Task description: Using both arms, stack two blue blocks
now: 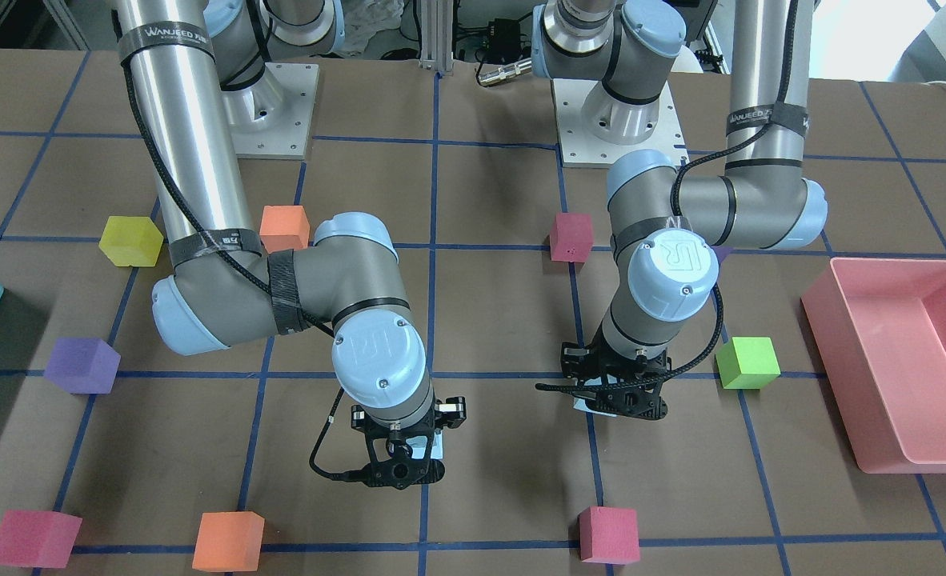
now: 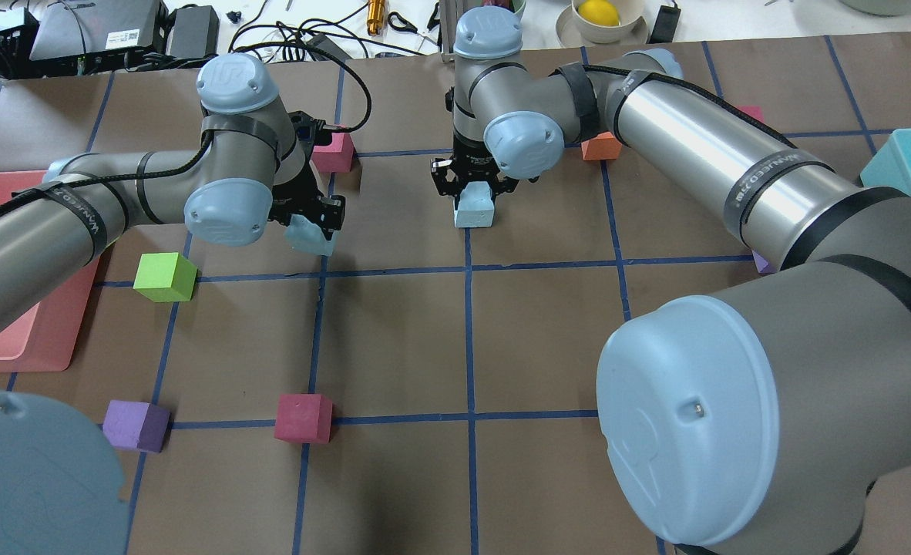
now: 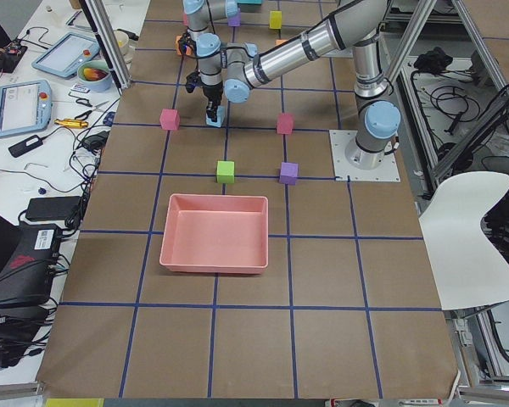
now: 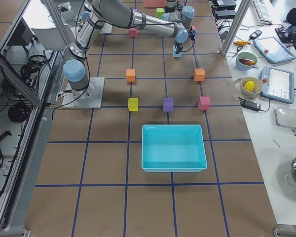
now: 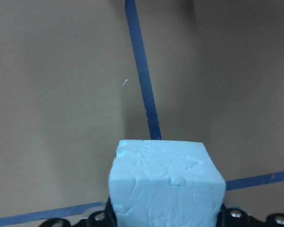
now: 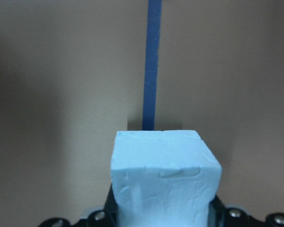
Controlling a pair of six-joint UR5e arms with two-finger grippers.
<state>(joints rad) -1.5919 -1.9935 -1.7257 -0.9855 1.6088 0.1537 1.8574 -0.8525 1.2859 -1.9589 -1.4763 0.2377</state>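
**Current state.** Each arm holds one blue block. The left gripper point(image 2: 309, 222) has its jaws closed on the left blue block point(image 5: 165, 182). The right gripper point(image 2: 474, 193) has its jaws closed on the right blue block point(image 6: 163, 175). Both grippers point down at the worktop point(image 2: 394, 339).

**Location.** Both blocks sit in the half of the worktop nearer the edge opposite the robot's bases, around the middle of its length and well apart from each other. A blue tape line runs under each block. The overhead view shows the left blue block tilted. The left blue block is clear of the surface; whether the right one is fully clear cannot be told.

**Reason for the grip.** In both wrist views the block projects beyond the fingertips, with its leading face bare. This probably keeps a flat face free to seat on the other block. Giving one block to each arm fits the two-arm requirement.

**Stage.** The stack is not yet built. It seems that one block must be set down and released, and the other brought over it.

**Cautions.**
- The tilt of the left blue block may prevent a flush seat.
- A green cube point(image 2: 165, 277) and a red cube point(image 2: 332, 152) lie near the left gripper.
- An orange cube point(image 2: 600, 146) lies near the right arm.
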